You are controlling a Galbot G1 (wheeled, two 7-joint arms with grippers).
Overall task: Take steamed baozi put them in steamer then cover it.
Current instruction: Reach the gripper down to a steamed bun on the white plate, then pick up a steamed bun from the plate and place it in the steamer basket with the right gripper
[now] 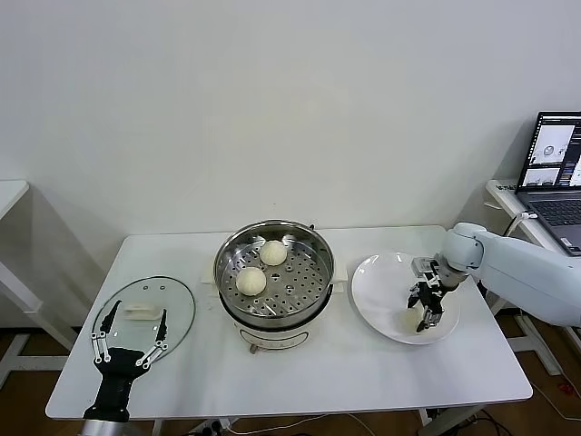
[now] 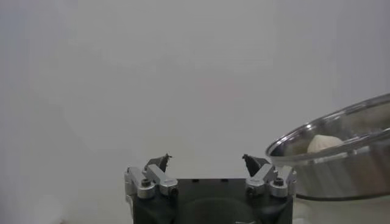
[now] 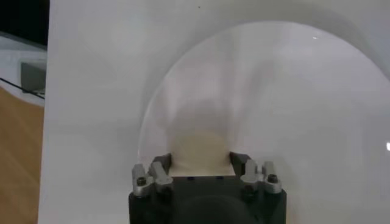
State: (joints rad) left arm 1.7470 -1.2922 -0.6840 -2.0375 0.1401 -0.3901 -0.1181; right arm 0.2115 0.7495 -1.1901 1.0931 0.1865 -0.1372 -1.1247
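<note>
Nearest to us, our left claw (image 1: 127,338) hangs high over the front left corner of the white tabletop (image 1: 300,372). Its fingers are spread wide and hold nothing. Just past them lies the cover (image 1: 145,313), flat on the tabletop with its white block handle (image 1: 142,312) on top. The handle's long side runs left to right.

A bit farther in, in the middle of the tabletop, stands the steamer (image 1: 273,271). It is upright, with its open top facing up, so we can see the tray full of holes inside. Two baozi sit on that tray. One baozi (image 1: 251,281) is on the near left part of the tray. The other baozi (image 1: 273,252) is behind it, closer to the far wall. They sit near each other but do not touch. Both are round, so they have no long side. Their tops look up, though from here we cannot make out the folds.

To the right of the steamer lies a flat white plate (image 1: 381,277). Our right claw (image 1: 425,312) reaches down onto it from the right side. Its fingers are pulled in around a third baozi (image 3: 199,151) on the near part of the plate. In the right wrist view this bun fills the gap between the two fingers, and they seem to press its sides.

Far off to the right, on another desk, an open laptop (image 1: 554,177) glows.
</note>
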